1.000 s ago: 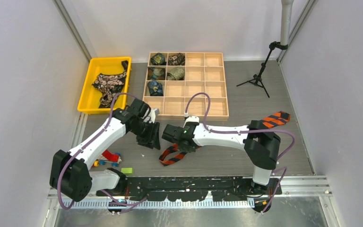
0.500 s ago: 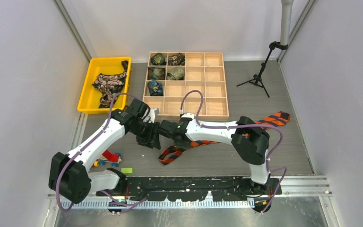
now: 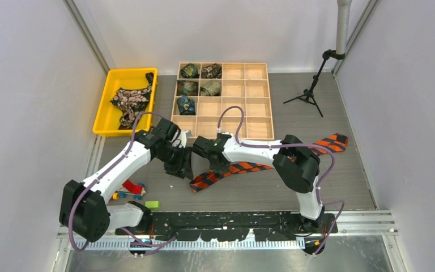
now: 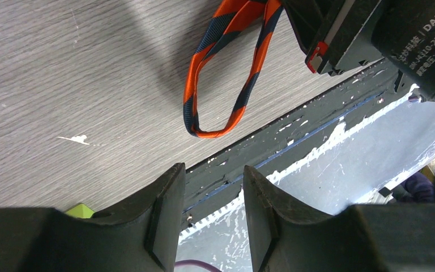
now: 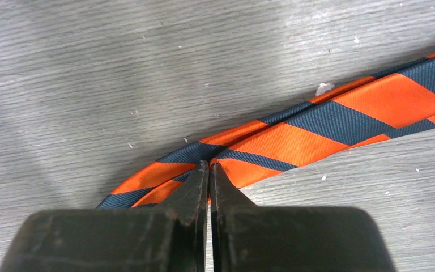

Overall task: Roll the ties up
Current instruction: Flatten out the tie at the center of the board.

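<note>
The orange-and-black diagonally striped fabric necktie lies flat on the grey wood-grain table. In the overhead view its long axis is a shallow diagonal: the doubled narrow end sits near the middle of the table just in front of both claws, and the wide blade is far off towards the right wall. My right gripper has its fingers pressed together on the tie where the narrow part folds back on itself, so the whole length trails away to its right. My left gripper hangs just beside it with a moderate gap between the fingers and nothing in that gap. I judge that a roll has to start at this narrow end and travel along the diagonal towards the blade. The right arm is the one on the cloth, and the left is near enough to help. The right wrist camera shows the pinch itself, two layers of cloth meeting at the fingertips, which the arm hides from above. The left wrist camera shows the tie's end as a slack loop resting on the table ahead of its fingers. Only the overhead view shows the full run of the tie and its heading.
</note>
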### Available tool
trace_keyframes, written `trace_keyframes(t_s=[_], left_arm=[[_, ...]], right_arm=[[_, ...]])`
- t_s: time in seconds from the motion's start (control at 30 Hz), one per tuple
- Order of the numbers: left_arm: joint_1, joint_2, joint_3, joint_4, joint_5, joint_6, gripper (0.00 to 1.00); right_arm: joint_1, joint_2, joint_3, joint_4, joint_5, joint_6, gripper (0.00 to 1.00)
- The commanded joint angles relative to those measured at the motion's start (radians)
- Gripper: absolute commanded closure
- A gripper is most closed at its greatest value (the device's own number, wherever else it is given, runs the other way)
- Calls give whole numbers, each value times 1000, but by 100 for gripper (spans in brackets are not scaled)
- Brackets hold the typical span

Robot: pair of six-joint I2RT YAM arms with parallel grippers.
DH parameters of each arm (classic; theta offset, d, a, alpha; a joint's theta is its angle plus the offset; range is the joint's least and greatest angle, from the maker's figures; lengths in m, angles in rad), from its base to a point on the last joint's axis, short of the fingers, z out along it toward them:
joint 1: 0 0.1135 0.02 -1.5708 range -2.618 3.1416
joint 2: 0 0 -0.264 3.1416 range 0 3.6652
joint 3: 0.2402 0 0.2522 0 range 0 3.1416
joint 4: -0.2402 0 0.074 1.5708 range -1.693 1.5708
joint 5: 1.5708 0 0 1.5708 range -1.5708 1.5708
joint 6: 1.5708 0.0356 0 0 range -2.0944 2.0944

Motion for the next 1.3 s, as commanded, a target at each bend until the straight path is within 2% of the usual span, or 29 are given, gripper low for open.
trace_keyframes(t_s=[0.0, 0.37, 0.57, 0.77, 0.87, 1.27], left_arm=[[-1, 22, 17, 15, 34, 0, 56], [-1, 9, 16, 6, 4, -30, 56], [-1, -11, 4, 14, -31, -53, 57], [-8, -20, -14, 54, -19, -91, 58], [-22, -15, -24, 72, -22, -106, 58], [-164, 50, -59, 202, -95, -222, 59]], right_arm=[[-9, 5, 61, 11, -3, -20, 94], [-9, 37, 121, 2, -22, -30, 94], [-15, 59, 137, -6, -42, -41, 90], [-15, 57, 116, 6, -65, -40, 82], [-14, 47, 111, 7, -67, -41, 75], [-38, -3, 119, -5, -64, -67, 61]])
